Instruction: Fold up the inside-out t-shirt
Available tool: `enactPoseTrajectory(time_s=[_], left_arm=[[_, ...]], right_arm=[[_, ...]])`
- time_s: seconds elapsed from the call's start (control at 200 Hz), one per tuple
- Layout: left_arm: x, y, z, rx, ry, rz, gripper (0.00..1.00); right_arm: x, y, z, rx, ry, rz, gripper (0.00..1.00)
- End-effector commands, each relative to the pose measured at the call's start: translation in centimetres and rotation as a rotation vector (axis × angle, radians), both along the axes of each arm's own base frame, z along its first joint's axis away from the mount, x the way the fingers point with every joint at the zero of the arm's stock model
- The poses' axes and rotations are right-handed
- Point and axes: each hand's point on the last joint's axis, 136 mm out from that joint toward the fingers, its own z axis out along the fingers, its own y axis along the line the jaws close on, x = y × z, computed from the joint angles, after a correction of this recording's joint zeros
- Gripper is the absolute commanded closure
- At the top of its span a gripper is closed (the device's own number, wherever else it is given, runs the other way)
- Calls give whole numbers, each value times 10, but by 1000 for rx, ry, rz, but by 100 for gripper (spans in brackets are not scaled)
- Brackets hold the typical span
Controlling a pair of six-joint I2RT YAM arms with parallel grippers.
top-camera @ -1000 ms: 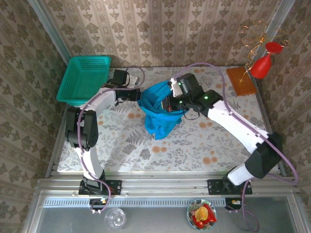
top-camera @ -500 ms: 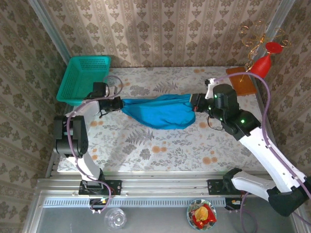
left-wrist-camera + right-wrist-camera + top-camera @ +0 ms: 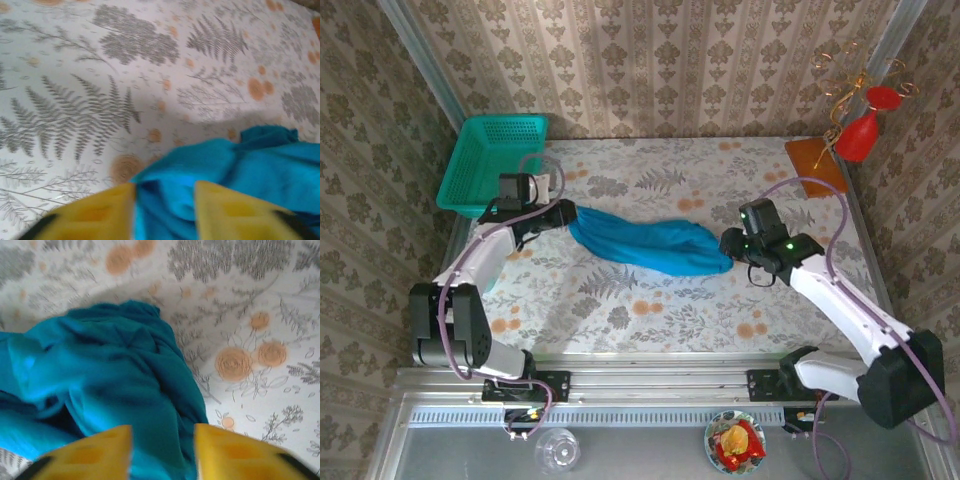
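Blue-teal t-shirt point(image 3: 645, 242) stretched in a bunched band over the bench point(image 3: 650, 305)
left gripper point(image 3: 563, 212) opening at one end; right gripper point(image 3: 728, 245) opening at the other

No readable text, labels, brands or numbers on anything.

White arm shells point(image 3: 840, 300), black joints point(image 3: 450, 320), mauve cables point(image 3: 810, 181), left gripper point(image 3: 164, 200) and right gripper point(image 3: 162, 445) yellow-fingered (blurred)
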Motion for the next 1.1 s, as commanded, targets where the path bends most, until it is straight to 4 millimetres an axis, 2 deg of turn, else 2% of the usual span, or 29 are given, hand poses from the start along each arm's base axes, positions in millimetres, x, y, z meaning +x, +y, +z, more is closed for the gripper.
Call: enactPoseTrajectory(time_s=[0.0,0.165,0.28,0.35,0.37,0.45,0.61,0.69,0.805,0.95,1.015,1.07,1.095], left_arm=[[-12,-19,20,23,-30,-110,49],[-11,-55,36,98,-96,-273,40],[-16,-100,34,129,-107,-446,39],[-26,-130,31,172,-122,-573,39],[-35,-145,30,186,-129,-631,39],[-60,-180,27,225,-172,-808,39],[-100,-226,16,240,-203,-1049,37],[-108,-239,6,246,-191,-1104,35],[-107,-252,-12,273,-164,-1132,34],[-100,-261,-36,291,-116,-1150,33],[-98,-263,-46,298,-92,-1159,34],[-94,-264,-55,315,-75,-1156,38],[-92,-264,-59,325,-67,-1153,44]], right_arm=[[-5,4,-6,4,45,39,46],[4,15,-5,36,49,65,38],[6,26,-19,62,107,95,37],[2,28,-29,67,150,94,37],[1,29,-31,70,160,97,37],[-8,29,-35,75,181,93,37],[-33,31,-42,111,222,91,37],[-49,33,-50,112,258,95,37],[-69,35,-70,99,311,96,36],[-77,40,-92,112,344,93,40],[-76,40,-96,107,350,94,50],[-72,41,-93,100,338,95,67],[-69,41,-91,96,327,95,74]])
